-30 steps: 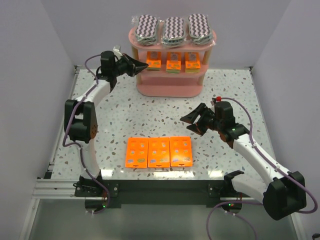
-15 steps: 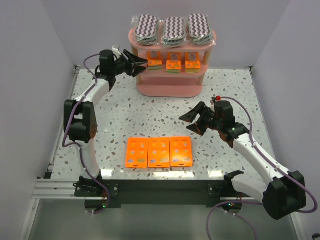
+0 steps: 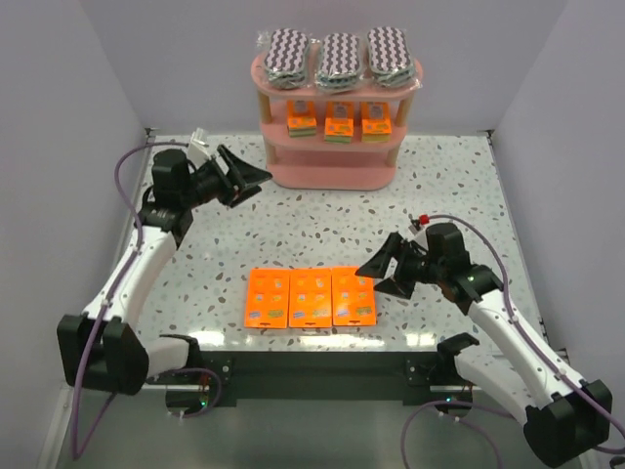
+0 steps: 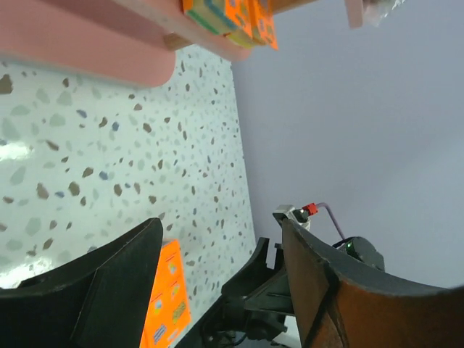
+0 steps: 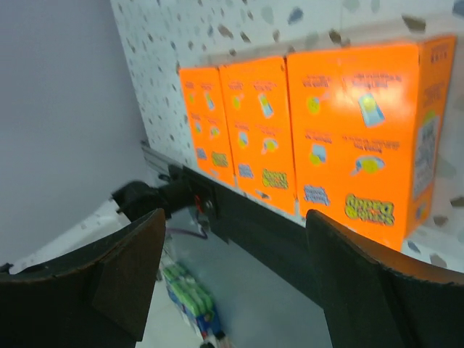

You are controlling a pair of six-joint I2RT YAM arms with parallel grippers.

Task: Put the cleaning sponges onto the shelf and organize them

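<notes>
**Large orange packets (image 3: 310, 297) laid in a row on the worktop (image 3: 293, 230), well apart from the pink shelf (image 3: 332, 176).**
The rightmost packet (image 3: 354, 295), its long axis pointed away from the arm bases, is found just left of the right end effector (image 3: 374, 278), which is held wide open and empty and is judged the nearer. The left end effector (image 3: 260, 186), also open and empty, is held near the shelf's foot. The packets' printed faces are shown close in the right wrist view, where the shelf is not seen.

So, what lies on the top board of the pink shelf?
Three zigzag-patterned sponge packs lie side by side: the left pack, the middle pack, the right pack. They cover most of the top board, so anything beneath or behind them is hidden.
</notes>
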